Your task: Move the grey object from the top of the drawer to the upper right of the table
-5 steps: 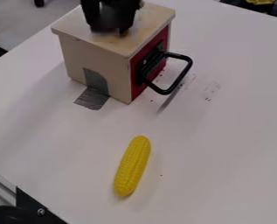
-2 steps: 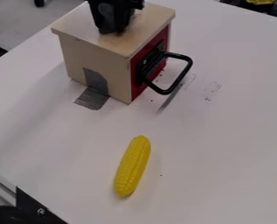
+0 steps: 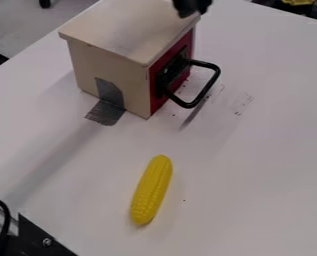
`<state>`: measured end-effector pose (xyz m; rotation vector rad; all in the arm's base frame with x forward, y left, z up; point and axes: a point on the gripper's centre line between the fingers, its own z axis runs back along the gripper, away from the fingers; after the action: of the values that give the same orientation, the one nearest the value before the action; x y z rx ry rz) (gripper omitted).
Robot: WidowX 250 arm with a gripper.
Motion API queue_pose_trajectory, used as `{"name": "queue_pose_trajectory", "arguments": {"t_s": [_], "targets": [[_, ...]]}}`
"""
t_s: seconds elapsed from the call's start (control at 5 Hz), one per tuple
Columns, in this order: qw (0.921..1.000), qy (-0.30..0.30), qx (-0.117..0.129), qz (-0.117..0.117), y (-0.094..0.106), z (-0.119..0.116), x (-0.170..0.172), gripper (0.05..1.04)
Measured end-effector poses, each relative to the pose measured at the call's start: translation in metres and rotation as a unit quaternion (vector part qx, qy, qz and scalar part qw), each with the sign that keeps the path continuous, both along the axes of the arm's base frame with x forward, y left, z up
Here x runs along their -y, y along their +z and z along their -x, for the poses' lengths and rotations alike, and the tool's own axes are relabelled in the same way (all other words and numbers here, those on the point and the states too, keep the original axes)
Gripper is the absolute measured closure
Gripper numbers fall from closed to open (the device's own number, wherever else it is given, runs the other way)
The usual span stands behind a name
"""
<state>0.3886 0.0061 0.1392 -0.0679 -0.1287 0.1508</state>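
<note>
Boxy wooden drawer (image 3: 110,62), bumpy tapered corn (image 3: 151,190); can't tell if gripper (image 3: 191,7) is clenched

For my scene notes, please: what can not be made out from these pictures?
In the camera view:
Gripper: blurred, cut off by the top edge; whether it holds something is unclear.
Inside of the drawer: hidden by its front.
Marks on the table: too small to read.

The black tool (image 3: 193,12) hangs down; top edge, right of centre.
</note>
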Motion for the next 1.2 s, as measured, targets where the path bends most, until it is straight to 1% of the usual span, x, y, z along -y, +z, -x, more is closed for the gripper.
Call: {"name": "queue_pose_trajectory", "arguments": {"t_s": [0.2,0.4,0.6,0.8,1.0,1.2], "targets": [[0.9999,-0.006,-0.007,-0.004,-0.021,-0.013,0.048,0.644],[0.9997,-0.010,-0.002,-0.024,-0.044,-0.020,0.075,0.644],[0.9995,0.004,-0.006,-0.030,-0.072,-0.031,0.079,0.644],[0.9997,0.007,-0.009,-0.022,-0.084,-0.042,0.085,0.644],[0.9994,0.014,-0.024,-0.019,-0.093,-0.043,0.087,0.564],[0.9996,0.011,-0.025,-0.011,-0.092,-0.042,0.089,0.256]]}}
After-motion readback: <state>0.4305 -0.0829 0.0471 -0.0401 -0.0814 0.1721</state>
